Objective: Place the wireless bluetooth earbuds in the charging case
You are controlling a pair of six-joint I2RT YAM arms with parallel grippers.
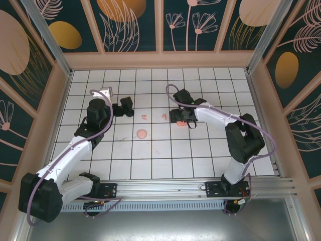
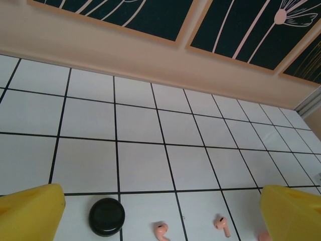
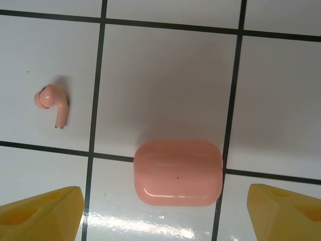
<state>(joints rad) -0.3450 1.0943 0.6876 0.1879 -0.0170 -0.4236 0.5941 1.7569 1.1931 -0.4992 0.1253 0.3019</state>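
Two coral-pink earbuds (image 1: 144,116) lie loose on the white tiled counter (image 1: 200,155) between my arms, apart from each other. The pink charging case (image 3: 178,172) rests just beneath my right jaws (spread wide, gripping nothing), one earbud near it. My left jaws gape fully, empty, with a black round puck (image 2: 107,216) on the tiles before them.

overhead; only right wrist close above table (image 1: 200,150)

Glossy pink plastic charging case (image 3: 178,172), shiny smooth white tiled table (image 3: 165,75)
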